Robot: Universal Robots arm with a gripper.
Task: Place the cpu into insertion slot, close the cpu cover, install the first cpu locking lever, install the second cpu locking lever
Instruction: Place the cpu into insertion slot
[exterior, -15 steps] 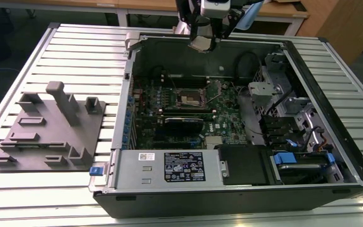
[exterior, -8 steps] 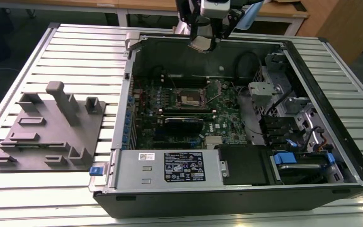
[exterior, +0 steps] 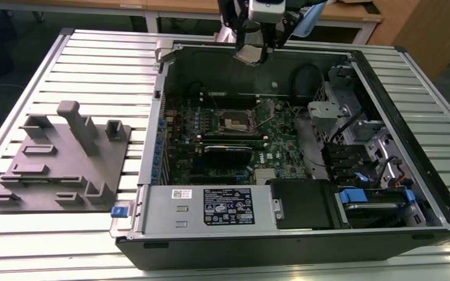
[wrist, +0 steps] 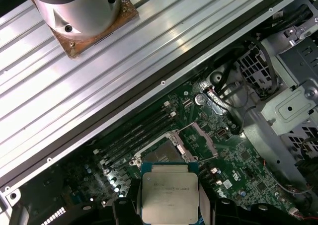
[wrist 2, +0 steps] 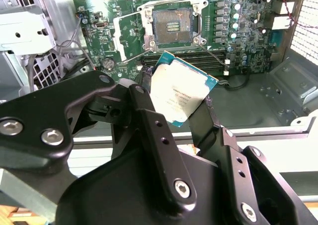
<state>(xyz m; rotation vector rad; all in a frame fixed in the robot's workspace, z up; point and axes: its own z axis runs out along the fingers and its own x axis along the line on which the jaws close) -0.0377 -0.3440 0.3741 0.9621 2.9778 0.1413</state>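
One cpu (wrist 2: 186, 86), square, silver-grey top with several lines of small dark print; green edge showing. It is clamped between my two black fingers (wrist 2: 149, 130), which grip it on opposite edges. In the exterior view my gripper (exterior: 252, 51) hangs at the upper middle of the frame, over the far wall of the open computer case (exterior: 287, 249), and the cpu sits in the air, well apart from the board.

One insertion slot (wrist 2: 171, 24), dark square with a pale grid centre, unfilled, set in the green circuit board (exterior: 283, 149). In the exterior view it lies at the centre of the frame, below my gripper.

One cpu cover (wrist 2: 118, 36), silvery frame, apparently swung up just beside the slot; I cannot tell its exact angle.

One power supply box (exterior: 201, 211), lower middle of the exterior view, carrying a black label with white print and a small white label beside it.

One grey fixture plate (exterior: 61, 161) with upright blocks, on the exterior view's left, resting on the slatted metal table (exterior: 92, 64).
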